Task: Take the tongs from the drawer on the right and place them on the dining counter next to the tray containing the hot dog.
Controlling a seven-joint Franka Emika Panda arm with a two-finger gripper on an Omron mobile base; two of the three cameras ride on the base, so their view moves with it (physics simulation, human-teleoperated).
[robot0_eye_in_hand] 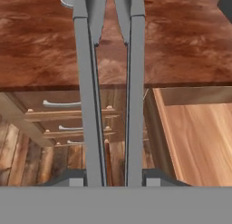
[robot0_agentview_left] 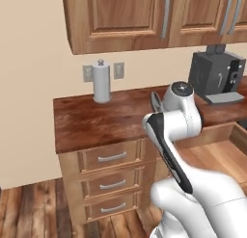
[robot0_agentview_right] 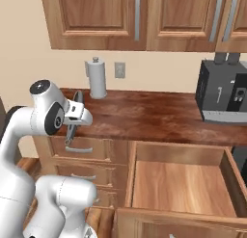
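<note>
In the left base view the hand [robot0_agentview_left: 161, 104] is mostly hidden behind the arm's white wrist; only a dark sliver of the tongs [robot0_agentview_left: 155, 103] shows at its 9 o'clock side. The paper towel roll [robot0_agentview_left: 102, 82] stands on the narrow worktop [robot0_agentview_left: 91, 119] at about 10 o'clock from the wrist, and the coffee machine [robot0_agentview_left: 215, 75] at 2 o'clock is close to the right edge. The drawer [robot0_agentview_left: 226, 150] is largely covered by the arm, and its right part leaves the picture.

In the right base view the arm rises from the lower left, the wrist bent so the hand [robot0_agentview_right: 73, 117] points down and slightly forward, in front of the cabinet's narrow drawer fronts [robot0_agentview_right: 79, 150]. The tongs [robot0_agentview_right: 73, 120] are gripped between the fingers, held off every surface above the cabinet front, well left of the open drawer [robot0_agentview_right: 181, 181], which stands pulled out at 4 o'clock from the hand. Its front edge is cut off at the bottom.

In the hand view the tongs [robot0_eye_in_hand: 90, 91] run from 6 o'clock to 12 o'clock, two grey arms side by side, the long axis across the fingers [robot0_eye_in_hand: 70, 177]. The far tips leave the top edge. The fingers press on the arms around their middle; how tightly the arms are squeezed is hard to judge. Behind them lie the worktop [robot0_eye_in_hand: 181, 46] and, at 4 o'clock, the drawer's pale inside [robot0_eye_in_hand: 199, 137].
</note>
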